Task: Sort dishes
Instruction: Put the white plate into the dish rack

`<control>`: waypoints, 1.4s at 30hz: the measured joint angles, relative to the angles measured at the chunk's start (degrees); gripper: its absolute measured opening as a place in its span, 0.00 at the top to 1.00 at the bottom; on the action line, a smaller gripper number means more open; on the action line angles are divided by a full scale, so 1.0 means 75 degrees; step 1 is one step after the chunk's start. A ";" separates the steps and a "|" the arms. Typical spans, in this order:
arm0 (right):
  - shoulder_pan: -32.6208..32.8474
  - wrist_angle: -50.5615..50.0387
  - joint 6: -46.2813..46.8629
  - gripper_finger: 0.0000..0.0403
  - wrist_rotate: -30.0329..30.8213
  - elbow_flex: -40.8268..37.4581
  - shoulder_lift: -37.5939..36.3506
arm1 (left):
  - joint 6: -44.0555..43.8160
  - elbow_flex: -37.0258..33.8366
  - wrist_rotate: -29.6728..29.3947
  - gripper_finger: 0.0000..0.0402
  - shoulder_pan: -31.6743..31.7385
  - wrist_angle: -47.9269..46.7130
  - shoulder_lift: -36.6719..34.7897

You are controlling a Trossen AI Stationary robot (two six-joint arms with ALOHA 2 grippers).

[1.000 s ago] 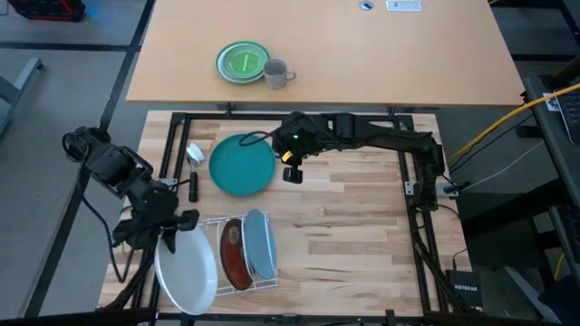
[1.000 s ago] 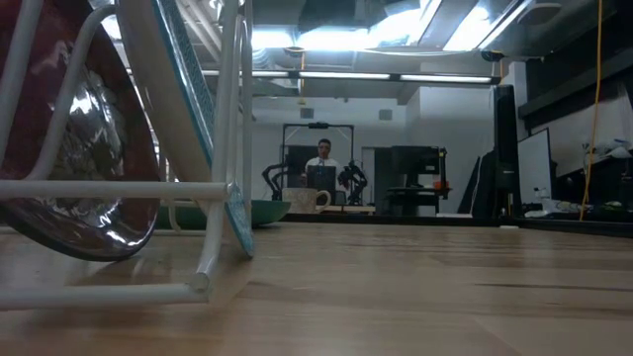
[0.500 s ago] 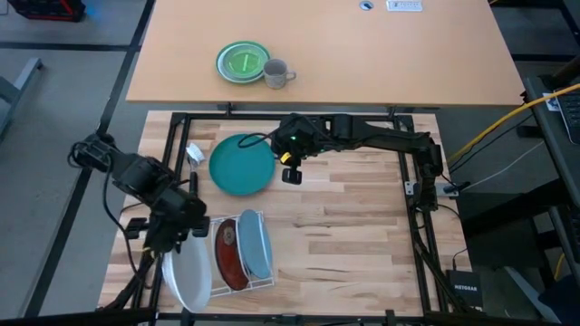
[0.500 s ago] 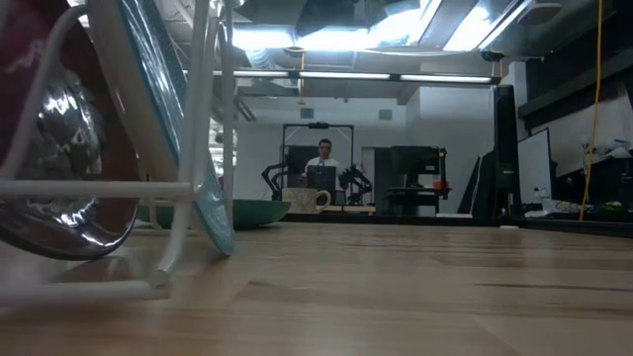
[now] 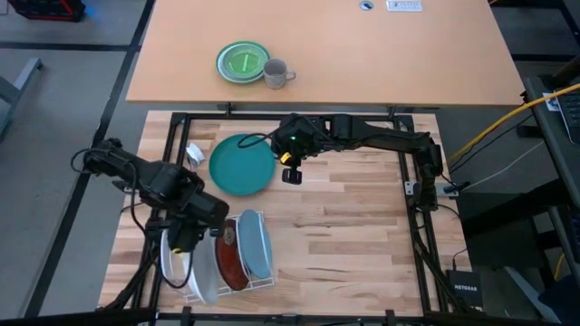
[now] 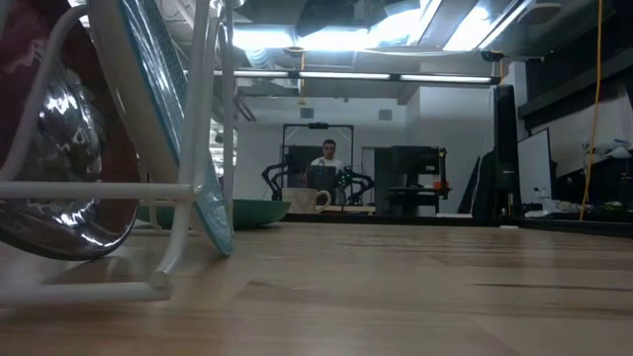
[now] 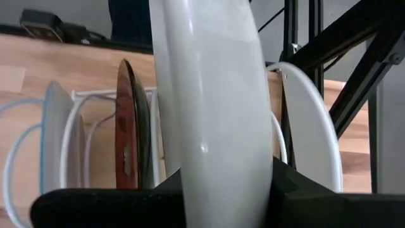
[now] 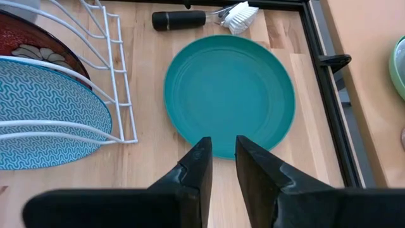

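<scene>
The left pincer point(image 5: 186, 243) is clamped on the white plate point(image 7: 215, 107), upright at the wire rack point(image 5: 237, 282).

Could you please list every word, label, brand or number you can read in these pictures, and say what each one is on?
"NETGEAR": on the small dark box on the floor beside the table's frame, high view; faint, so this is my best reading.
White label at the far edge of the tan table: print too small to read.
No readable text on the plates, the rack, the mug or the arms.
</scene>
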 joint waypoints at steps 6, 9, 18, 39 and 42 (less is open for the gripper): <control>0.0000 -0.0002 -0.0003 0.82 0.0002 0.0000 0.0000 | -0.0024 -0.0590 0.0006 0.86 0.0072 0.0016 -0.0006; 0.0000 -0.0003 -0.0003 0.82 0.0002 0.0000 0.0000 | 0.0058 -0.0969 0.0005 0.86 0.0072 0.0066 -0.0007; 0.0000 0.0000 -0.0006 0.82 0.0005 0.0000 0.0000 | 0.0094 -0.1976 -0.0006 0.86 0.0165 0.0544 -0.0008; 0.0000 0.0000 -0.0006 0.82 0.0005 0.0003 -0.0009 | -0.1860 -0.2716 -0.0727 0.79 0.0295 0.1655 -0.0028; 0.0000 0.0000 -0.0006 0.82 0.0005 0.0003 -0.0009 | -0.2187 -0.2716 -0.0770 0.78 0.0298 0.1645 -0.0028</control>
